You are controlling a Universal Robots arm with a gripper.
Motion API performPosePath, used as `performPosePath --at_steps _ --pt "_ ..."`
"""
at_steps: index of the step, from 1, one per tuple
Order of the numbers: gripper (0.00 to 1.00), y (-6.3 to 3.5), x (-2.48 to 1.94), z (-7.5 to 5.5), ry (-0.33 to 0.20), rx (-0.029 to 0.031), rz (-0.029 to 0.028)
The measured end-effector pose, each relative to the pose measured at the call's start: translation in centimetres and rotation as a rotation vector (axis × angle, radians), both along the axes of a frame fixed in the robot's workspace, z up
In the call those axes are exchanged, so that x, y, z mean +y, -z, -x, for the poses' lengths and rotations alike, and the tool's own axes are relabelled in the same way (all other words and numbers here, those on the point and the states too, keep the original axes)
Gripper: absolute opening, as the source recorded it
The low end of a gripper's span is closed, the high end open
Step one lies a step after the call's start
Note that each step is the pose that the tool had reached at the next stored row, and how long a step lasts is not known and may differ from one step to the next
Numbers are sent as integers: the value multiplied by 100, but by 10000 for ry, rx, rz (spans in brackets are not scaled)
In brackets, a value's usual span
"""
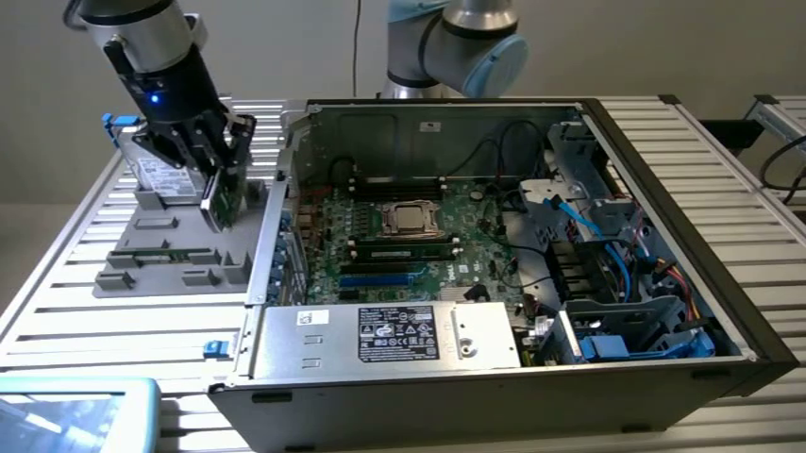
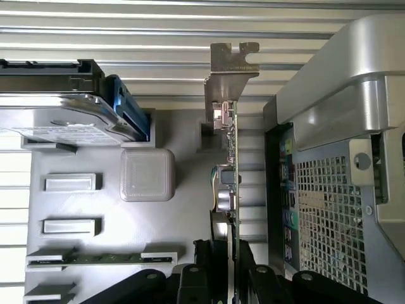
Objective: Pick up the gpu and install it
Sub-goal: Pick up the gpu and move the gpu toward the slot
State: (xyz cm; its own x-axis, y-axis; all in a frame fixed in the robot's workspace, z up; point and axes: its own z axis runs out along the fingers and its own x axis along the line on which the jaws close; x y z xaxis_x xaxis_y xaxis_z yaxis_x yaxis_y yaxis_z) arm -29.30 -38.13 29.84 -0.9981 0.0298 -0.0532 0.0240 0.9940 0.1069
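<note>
Step in hand, by my reading: the pick-up, with installation not yet done. The gripper (image 1: 209,159) sits over the grey parts tray (image 1: 126,283), on the exterior view's left of the open computer case (image 1: 655,123), and its jaws are clenched on the gpu (image 1: 225,200). The card is held edge-on and roughly upright, low over the tray and just beside the case's outer wall. In the wrist view the gripper (image 2: 223,252) clamps the gpu (image 2: 231,183) across its thin green edge, the silver end bracket (image 2: 231,63) pointing away from the fingers. The hard drive (image 2: 63,120) stands in its own tray slot nearby, and a memory stick (image 2: 101,258) lies lower in the tray. Judgement: seating the card calls for carrying it over the case wall to the motherboard (image 1: 377,250), lining its edge connector up with the blue expansion slot (image 1: 377,280), and putting the bracket toward the rear panel (image 2: 329,202). Hard to make out: whether the card's lower edge is clear of the tray or touching it; the contact edge itself; the cooler face, since the card is seen end-on.
</note>
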Motion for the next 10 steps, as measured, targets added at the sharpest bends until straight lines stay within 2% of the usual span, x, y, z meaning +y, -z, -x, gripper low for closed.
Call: performPosePath --at_steps 10 --pt "28 -455 0 1 0 -1 -1"
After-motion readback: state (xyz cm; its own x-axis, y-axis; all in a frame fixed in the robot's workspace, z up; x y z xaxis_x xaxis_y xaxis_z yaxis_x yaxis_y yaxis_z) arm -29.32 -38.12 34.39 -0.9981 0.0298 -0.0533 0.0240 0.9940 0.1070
